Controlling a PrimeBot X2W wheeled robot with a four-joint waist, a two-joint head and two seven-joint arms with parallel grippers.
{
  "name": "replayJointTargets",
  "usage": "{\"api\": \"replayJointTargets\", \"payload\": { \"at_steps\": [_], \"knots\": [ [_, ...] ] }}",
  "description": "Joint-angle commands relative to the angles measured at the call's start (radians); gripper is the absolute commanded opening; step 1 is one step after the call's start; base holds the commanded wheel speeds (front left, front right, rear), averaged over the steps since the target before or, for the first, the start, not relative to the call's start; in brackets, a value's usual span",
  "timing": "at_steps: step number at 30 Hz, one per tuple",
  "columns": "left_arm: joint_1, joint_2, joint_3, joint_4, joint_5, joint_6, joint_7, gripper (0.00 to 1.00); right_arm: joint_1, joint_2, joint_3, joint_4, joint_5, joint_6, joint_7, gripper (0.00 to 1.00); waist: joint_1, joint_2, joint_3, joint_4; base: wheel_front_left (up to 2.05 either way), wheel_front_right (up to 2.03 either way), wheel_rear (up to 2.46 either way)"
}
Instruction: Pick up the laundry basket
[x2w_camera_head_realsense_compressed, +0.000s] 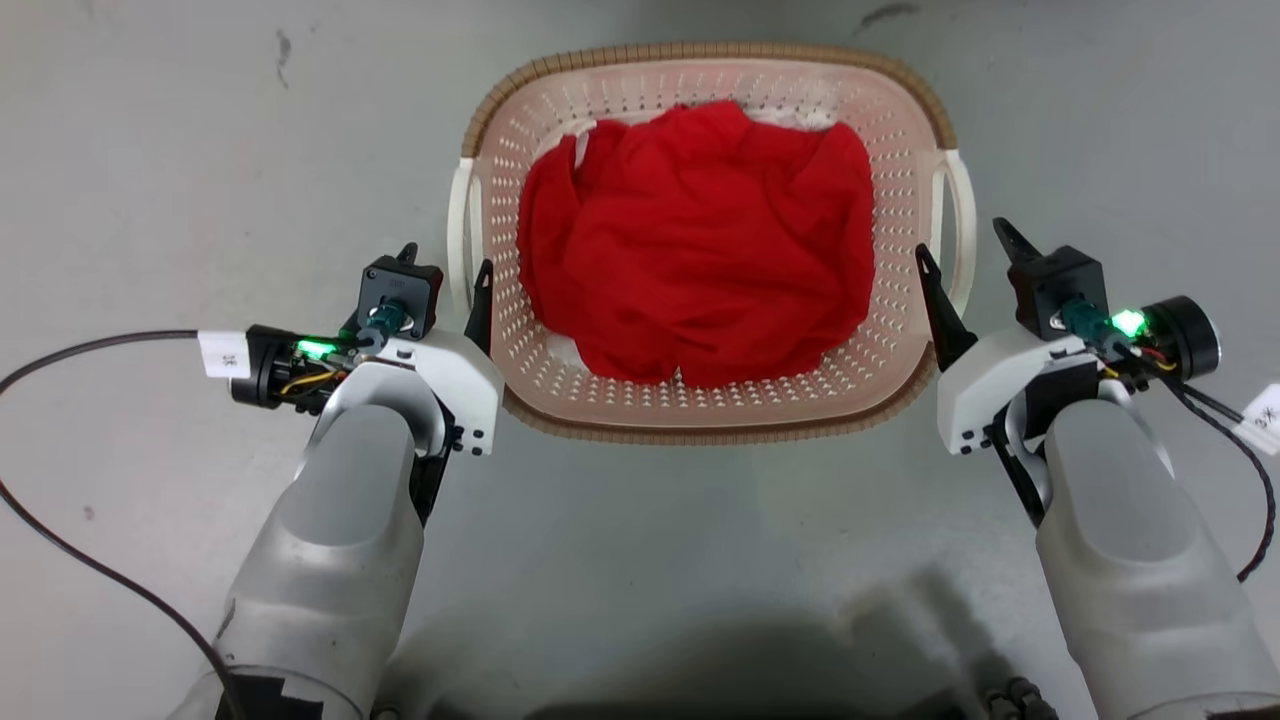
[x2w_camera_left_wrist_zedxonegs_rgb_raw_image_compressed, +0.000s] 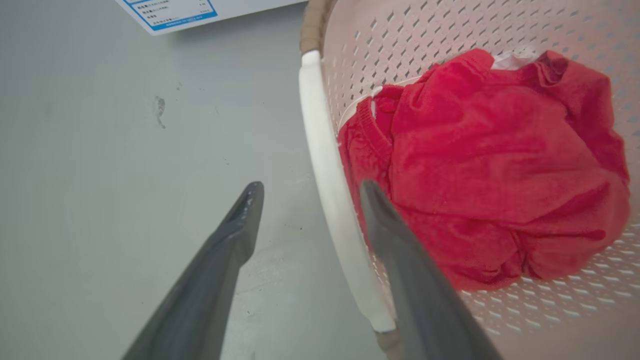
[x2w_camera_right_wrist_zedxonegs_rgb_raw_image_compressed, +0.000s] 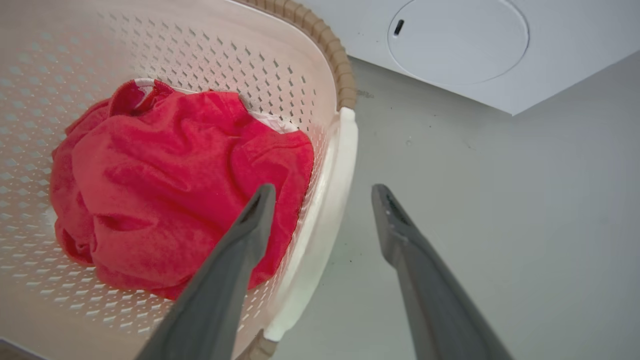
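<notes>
Laundry basket (x2w_camera_head_realsense_compressed: 700, 432) sits on the grey floor (x2w_camera_head_realsense_compressed: 640, 560), centred ahead of the robot between its two arms. A crumpled red garment (x2w_camera_head_realsense_compressed: 700, 240) lies inside, with a bit of white cloth under it.

Left gripper (x2w_camera_head_realsense_compressed: 446, 258) is spread open astride the basket's left white handle (x2w_camera_head_realsense_compressed: 458, 230). One finger is over the floor, the other inside the wall, and the handle runs through the gap. It has not closed on it.

Right gripper (x2w_camera_head_realsense_compressed: 960, 238) is the same, open astride the right white handle (x2w_camera_head_realsense_compressed: 962, 220).

A white appliance (x2w_camera_right_wrist_zedxonegs_rgb_raw_image_compressed: 450, 40) stands beyond the basket.
</notes>
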Motion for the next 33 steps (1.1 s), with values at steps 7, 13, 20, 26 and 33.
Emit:
{"api": "replayJointTargets", "payload": {
  "at_steps": [7, 13, 20, 26, 33],
  "knots": [
    [-0.072, 0.001, -0.022, 0.06, 0.005, -0.002, -0.002, 1.0, -0.088, -0.001, -0.002, 0.086, -0.01, -0.001, -0.002, 1.0, -0.0002, 0.0001, 0.088, 0.001, 0.0, 0.0, 0.0],
    [-0.114, -0.002, -0.043, 0.096, 0.008, -0.002, -0.001, 1.0, -0.127, -0.001, -0.014, 0.13, -0.024, -0.001, -0.002, 1.0, -0.0002, 0.0001, 0.122, 0.002, 0.0, 0.0, 0.0],
    [-0.144, -0.007, -0.063, 0.142, 0.003, -0.002, 0.0, 0.0, -0.155, -0.001, -0.007, 0.185, -0.015, -0.001, -0.002, 0.0, -0.0002, 0.0001, 0.131, 0.005, 0.0, 0.0, 0.0],
    [-0.141, -0.004, -0.079, 0.158, -0.002, -0.004, 0.0, 0.0, -0.161, -0.014, 0.003, 0.217, -0.014, -0.001, -0.002, 0.0, -0.0002, 0.0001, 0.104, 0.006, 0.0, 0.0, 0.0],
    [-0.098, -0.011, -0.086, 0.183, -0.023, -0.015, 0.0, 0.0, -0.131, -0.014, 0.019, 0.262, -0.027, -0.001, -0.002, 0.0, -0.0002, 0.0001, 0.006, 0.008, 0.0, 0.0, 0.0]
  ]
}}
